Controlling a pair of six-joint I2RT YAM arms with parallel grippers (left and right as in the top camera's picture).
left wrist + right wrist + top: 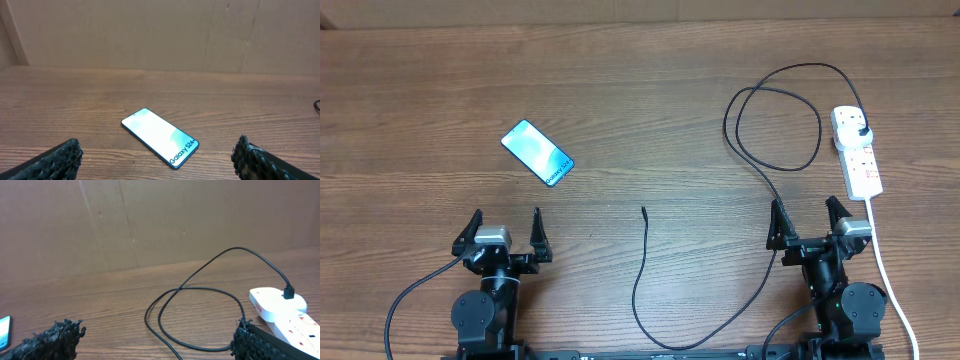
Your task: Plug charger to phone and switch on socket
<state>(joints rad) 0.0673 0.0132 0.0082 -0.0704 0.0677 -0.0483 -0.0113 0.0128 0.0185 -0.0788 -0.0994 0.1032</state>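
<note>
The wooden table (620,80) carries everything. The socket (857,150) lies ahead-right of the right gripper (805,208). The charger (645,220) is plugged into it and loops ahead of that gripper, its tip lying between the 2 grippers. The phone (537,152) lies just ahead of the left gripper (507,218). Both stand wide apart, holding nothing.

Teal-screened phone (538,152), black charger (642,275), white socket (858,152) with red marks, brown woodgrain table (640,100).
</note>
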